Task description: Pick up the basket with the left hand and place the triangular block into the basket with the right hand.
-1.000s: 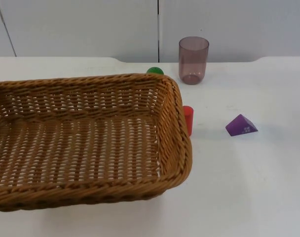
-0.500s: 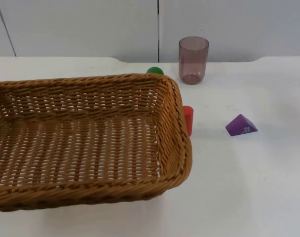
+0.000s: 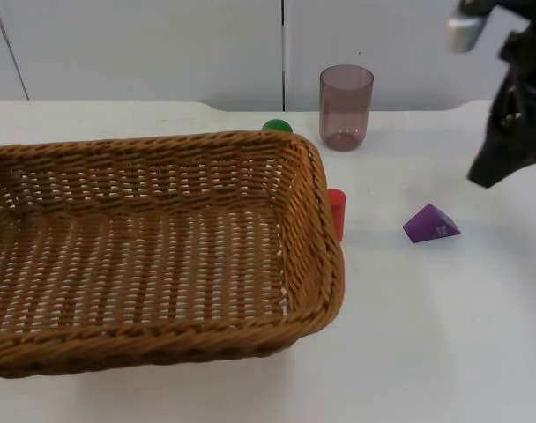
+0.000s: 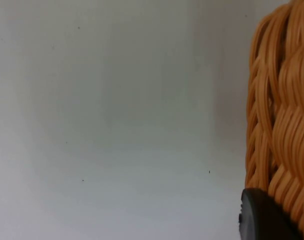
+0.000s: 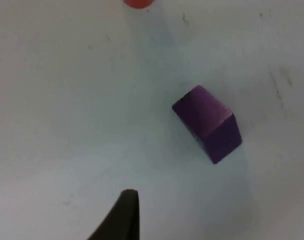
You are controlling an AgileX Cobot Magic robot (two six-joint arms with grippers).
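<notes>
You see the wicker basket nearest, at the left, its rim at the left gripper; whether that grips, you cannot tell. The purple triangular block lies on the table right of it. Farther right hovers the right gripper, spread unclear.

purple cup (upright), green ball, red cylinder

One wicker basket, one purple triangular block, one red cylinder, one green ball, one tinted cup. One right gripper, above the block, the rest to its left.
</notes>
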